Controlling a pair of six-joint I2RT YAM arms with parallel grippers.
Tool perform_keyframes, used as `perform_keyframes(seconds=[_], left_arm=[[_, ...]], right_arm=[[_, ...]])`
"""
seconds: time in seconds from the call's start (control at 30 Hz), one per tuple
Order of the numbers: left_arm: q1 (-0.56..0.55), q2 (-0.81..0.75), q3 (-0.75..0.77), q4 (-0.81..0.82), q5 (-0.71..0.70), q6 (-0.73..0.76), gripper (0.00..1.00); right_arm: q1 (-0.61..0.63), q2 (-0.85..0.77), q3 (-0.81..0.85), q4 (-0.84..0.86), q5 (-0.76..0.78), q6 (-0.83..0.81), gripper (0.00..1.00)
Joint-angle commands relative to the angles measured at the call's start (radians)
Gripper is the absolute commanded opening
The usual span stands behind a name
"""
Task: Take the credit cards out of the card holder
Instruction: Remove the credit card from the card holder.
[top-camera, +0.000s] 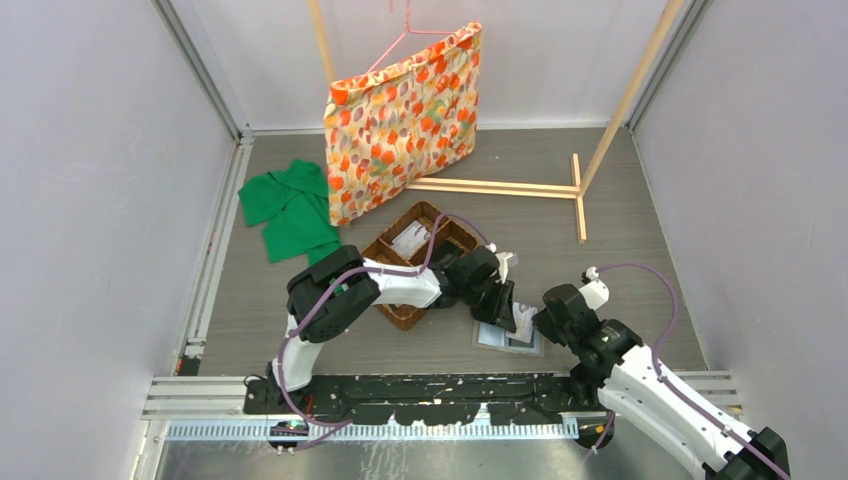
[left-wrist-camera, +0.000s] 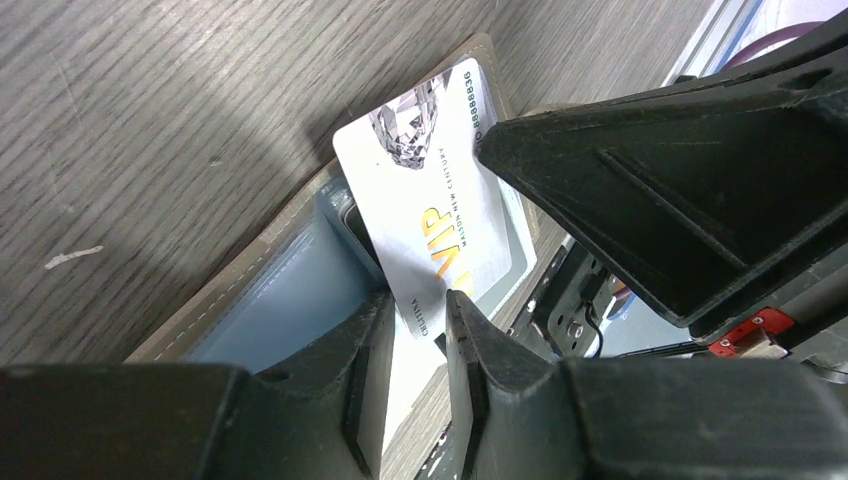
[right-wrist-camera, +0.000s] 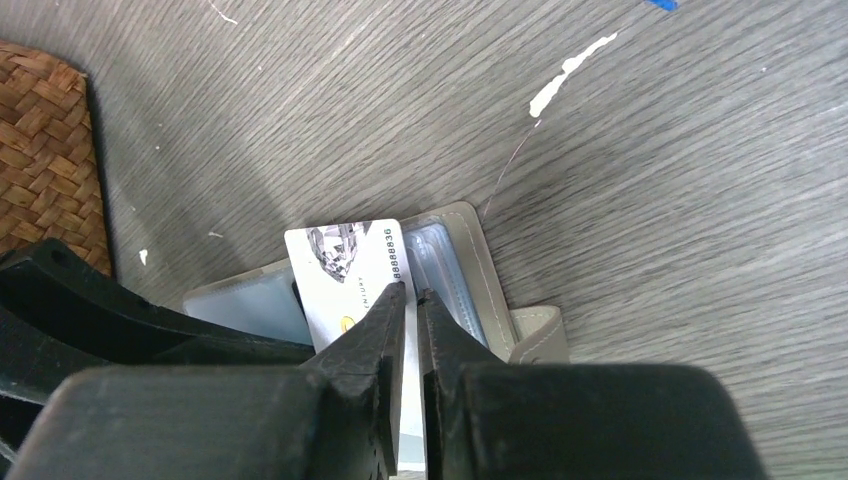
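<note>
"Card holder (right-wrist-camera: 462, 275), position?"
"Open flat on the table (right-wrist-camera: 650, 200); one credit card (right-wrist-camera: 345, 275) angled partly out of its pocket."
"Grippers?"
"Left gripper (left-wrist-camera: 415, 318) a little apart astride the card's corner, grip unconfirmed. Right gripper (right-wrist-camera: 412, 295) almost closed, apparently pinching the card's edge. Recommend pinning the holder and drawing straight along the pocket."
</note>
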Motion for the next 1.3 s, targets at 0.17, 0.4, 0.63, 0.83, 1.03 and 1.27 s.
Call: perform_keyframes(seconds=[0.17,0.4,0.63,0.83,1.03,1.27], left_arm=[[0.018,0.005,-0.04,-0.017,-0.068,0.015,0.16],[0.023,-0.022,-0.061,-0.021,-0.068,0.008,0.01],[0.028,-0.087,-0.122,-0.014,-0.065,-0.005,0.01],[0.029,-0.149,-0.147,-0.034,-0.063,-0.006,0.0],[0.029,-0.222,-0.154,-0.08,-0.051,0.01,0.01],[0.029,-0.273,-0.145,-0.129,-0.025,0.028,0.0]], right_arm=[[0.004,0.025,-0.01,0.084,-0.055,0.002,0.12],[0.004,0.004,-0.016,0.053,-0.046,0.011,0.14],[0.004,-0.024,-0.011,0.021,-0.033,0.018,0.22],[0.004,-0.027,-0.003,0.008,-0.027,0.018,0.25],[0.004,-0.042,0.004,-0.01,-0.017,0.019,0.25],[0.004,-0.068,0.039,-0.022,-0.037,-0.004,0.3]])
